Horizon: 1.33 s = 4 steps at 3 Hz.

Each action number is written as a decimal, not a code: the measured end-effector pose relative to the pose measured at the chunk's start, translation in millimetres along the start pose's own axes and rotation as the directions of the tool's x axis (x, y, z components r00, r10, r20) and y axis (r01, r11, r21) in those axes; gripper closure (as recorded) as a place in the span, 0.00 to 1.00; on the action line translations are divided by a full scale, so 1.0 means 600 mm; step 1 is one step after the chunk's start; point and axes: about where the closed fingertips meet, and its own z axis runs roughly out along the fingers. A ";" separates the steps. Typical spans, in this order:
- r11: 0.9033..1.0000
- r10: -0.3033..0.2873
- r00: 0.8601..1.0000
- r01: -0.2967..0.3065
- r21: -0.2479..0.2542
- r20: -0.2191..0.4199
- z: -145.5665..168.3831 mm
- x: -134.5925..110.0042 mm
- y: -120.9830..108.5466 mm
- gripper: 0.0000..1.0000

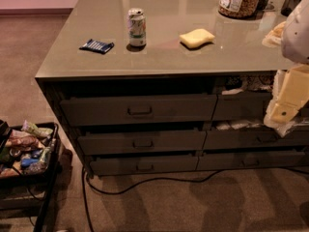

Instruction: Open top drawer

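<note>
Approach looks like the step in hand: pincer (pixel 282 111) hangs at right, fully open, well apart from the top drawer (pixel 96 110) under the bench (pixel 231 52). Next it must reach the central handle (pixel 139 110).

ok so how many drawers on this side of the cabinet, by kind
Tall wide top drawer: 1
Shorter wide drawers: 2
Narrower right drawers: 3
Total: 6
The end effector is at the right edge, in front of the narrower right drawers.
</note>
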 end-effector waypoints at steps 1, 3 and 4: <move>1.000 0.000 1.000 0.000 0.000 0.000 0.000 0.000 0.000 0.00; 0.997 0.007 0.992 -0.017 0.081 0.128 0.014 0.019 0.002 0.00; 0.998 -0.005 0.957 -0.015 0.067 0.290 0.039 0.041 -0.003 0.00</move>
